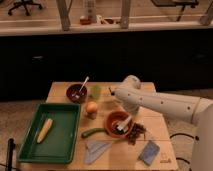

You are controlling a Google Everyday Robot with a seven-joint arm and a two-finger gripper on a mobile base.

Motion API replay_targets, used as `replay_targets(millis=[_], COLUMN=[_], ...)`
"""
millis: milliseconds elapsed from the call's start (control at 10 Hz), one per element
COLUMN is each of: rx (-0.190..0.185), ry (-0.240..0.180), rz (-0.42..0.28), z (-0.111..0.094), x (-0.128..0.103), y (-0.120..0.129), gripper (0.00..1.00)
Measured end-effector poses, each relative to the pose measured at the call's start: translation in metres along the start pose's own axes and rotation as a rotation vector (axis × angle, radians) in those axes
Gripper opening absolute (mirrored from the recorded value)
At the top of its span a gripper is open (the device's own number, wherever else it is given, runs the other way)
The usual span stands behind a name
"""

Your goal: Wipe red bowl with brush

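Observation:
The red bowl (pixel 116 125) sits on the wooden table (pixel 60 92) right of centre, near the front. The brush (pixel 124 122) slants inside it: its pale handle rises up and to the right, and its dark head rests on the bowl's floor. My gripper (pixel 129 115) reaches down over the bowl's back right rim from the white arm (pixel 150 101) that comes in from the right. It is shut on the top of the brush handle. The arm hides part of the bowl's far rim.
Behind the red bowl lie an orange fruit (pixel 91 108), a green cup (pixel 95 91) and a maroon bowl with a white spoon (pixel 76 93). A green tray (pixel 65 142) holding corn (pixel 44 130) fills the left. A green chilli (pixel 92 132), grey cloth (pixel 96 148), dark clutter (pixel 136 132) and blue-grey sponge (pixel 149 152) line the front.

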Motion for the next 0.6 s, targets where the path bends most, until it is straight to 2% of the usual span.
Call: replay_targets(millis=[200, 400, 600], rx=[0.002, 0.013, 0.026], ry=[0.007, 0.016, 0.025], rz=[0.035, 0.051, 0.026], z=[0.000, -0.003, -0.009], x=[0.020, 0.037, 0.034], y=[-0.009, -0.030, -0.055], gripper=[0.00, 0.00, 0.00])
